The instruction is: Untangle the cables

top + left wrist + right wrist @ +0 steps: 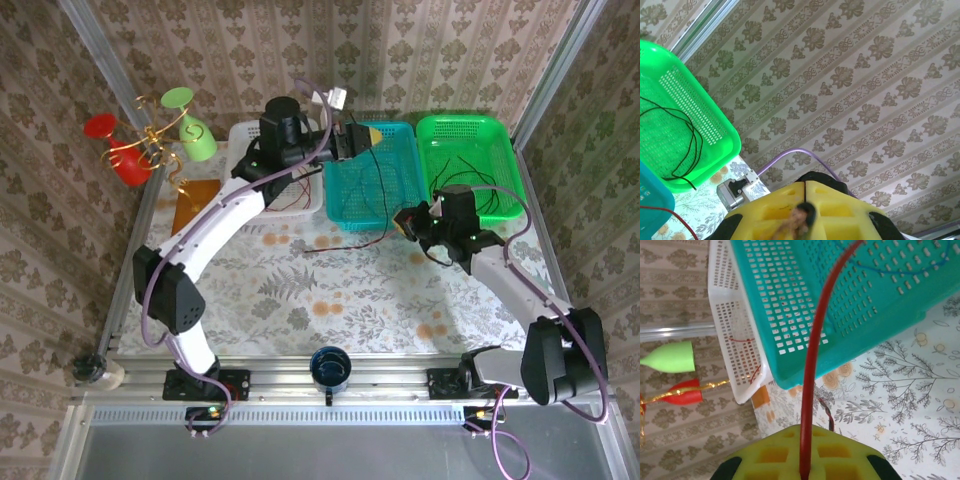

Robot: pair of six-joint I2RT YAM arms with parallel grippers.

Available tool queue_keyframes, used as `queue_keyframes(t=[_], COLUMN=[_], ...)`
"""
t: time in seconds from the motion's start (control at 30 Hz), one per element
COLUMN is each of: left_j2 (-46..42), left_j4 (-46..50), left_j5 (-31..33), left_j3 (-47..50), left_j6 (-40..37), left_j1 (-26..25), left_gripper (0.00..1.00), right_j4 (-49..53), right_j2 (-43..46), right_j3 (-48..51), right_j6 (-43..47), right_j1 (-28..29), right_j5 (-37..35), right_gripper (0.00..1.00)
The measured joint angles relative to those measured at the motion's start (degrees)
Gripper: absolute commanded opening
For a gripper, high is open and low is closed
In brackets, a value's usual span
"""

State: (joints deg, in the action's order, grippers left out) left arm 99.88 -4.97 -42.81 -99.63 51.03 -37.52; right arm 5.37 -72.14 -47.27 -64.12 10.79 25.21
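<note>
The red cable (811,365) is thin, light and limp. It will bend and trail wherever it is led, and I'd guess a hard tug would only tighten any snag. A pinch on a free stretch close to a crossing looks the best hold to me. It rises from the right fingers (790,447), which are clamped on it, and runs across the teal basket (840,300). A blue cable (900,271) lies inside that basket, and black cables (470,195) loop in the green basket (465,135) beside it. The left fingers (815,200) are pressed together over the teal basket's far edge. Something blurred sits at their tips, and I can't tell what it is.

The right wrist view shows the grip itself, plus red strands in the white basket (732,325). The overhead view adds a loose strand lying on the surface (300,300) in front of the baskets.
</note>
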Motion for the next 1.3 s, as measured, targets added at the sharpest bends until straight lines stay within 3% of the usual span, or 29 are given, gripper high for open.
queue_keyframes(t=[0.23,0.53,0.7,1.03,1.3], left_j2=[-6.16,-24.9,-30.53,-33.46,-36.63], left_j4=[3.45,10.45,13.46,20.52,22.36], left_j5=[3.45,25.83,32.24,33.68,32.17], left_j3=[0.48,8.07,10.56,13.68,13.75], left_j6=[-3.28,-18.45,-23.32,-25.16,-24.74], left_j1=[4.42,8.81,15.8,28.37,35.34], left_gripper=[0.0,0.0,0.0,0.0,0.0], right_j4=[5.95,18.82,24.61,30.03,31.34], right_j2=[6.88,12.15,12.37,12.22,10.21], right_j3=[-4.35,-17.68,-23.08,-25.73,-27.58], right_j6=[3.37,15.67,23.54,35.36,39.67], right_j1=[0.13,-0.44,-1.49,-8.22,-16.11], right_j5=[-3.32,-17.35,-27.45,-41.64,-45.44], right_gripper=[0.0,0.0,0.0,0.0,0.0])
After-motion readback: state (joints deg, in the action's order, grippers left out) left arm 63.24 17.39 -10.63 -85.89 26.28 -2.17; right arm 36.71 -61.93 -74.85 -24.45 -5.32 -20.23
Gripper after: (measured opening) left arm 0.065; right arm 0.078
